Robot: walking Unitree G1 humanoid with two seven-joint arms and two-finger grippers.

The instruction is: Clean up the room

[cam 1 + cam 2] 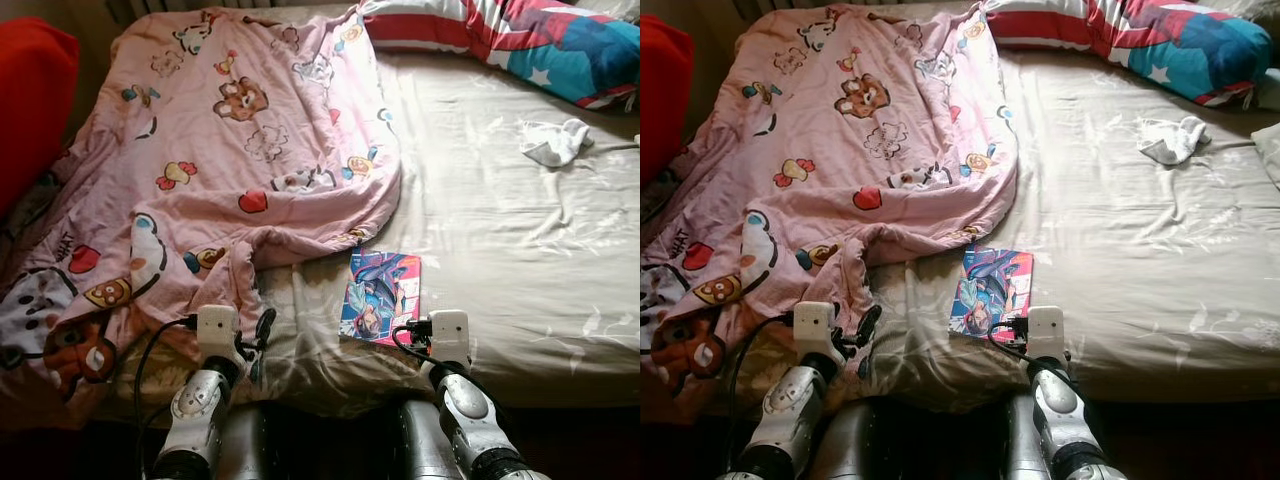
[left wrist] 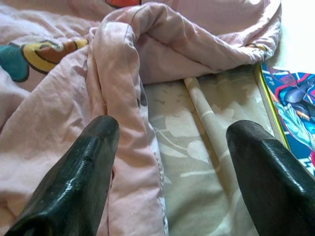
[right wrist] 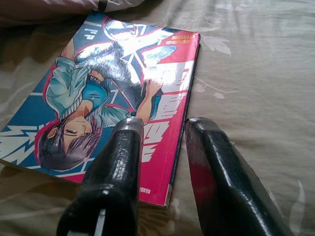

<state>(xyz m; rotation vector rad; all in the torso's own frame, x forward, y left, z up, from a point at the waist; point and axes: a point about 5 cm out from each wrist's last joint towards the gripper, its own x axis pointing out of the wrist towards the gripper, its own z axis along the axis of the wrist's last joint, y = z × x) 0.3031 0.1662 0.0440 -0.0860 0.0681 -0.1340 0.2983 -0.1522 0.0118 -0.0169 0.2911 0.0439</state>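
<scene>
From the head, a comic book (image 1: pixel 381 297) lies flat on the beige bed sheet (image 1: pixel 500 250), beside a pink cartoon quilt (image 1: pixel 215 150). Left gripper (image 2: pixel 170 147) is spread wide over the quilt's edge. Right gripper (image 3: pixel 165 147), fingers narrowly parted, straddles the book's near corner.

Head pair: 2 eyes looking forward and down from above the bed's (image 1: pixel 520 290) near edge; both arms rise from the bottom.
Offset: the right eye shows the same scene shifted slightly, the book (image 1: pixel 992 290) further left.
Left wrist: low and close, facing along its fingers (image 2: pixel 74 182) at the quilt's (image 2: pixel 59 98) folded edge and the sheet.
Right wrist: low and close, facing along its fingers (image 3: pixel 118 167) over the book's near corner.
Shared: the book lies in all 4 views; the quilt edge in all 4.
</scene>
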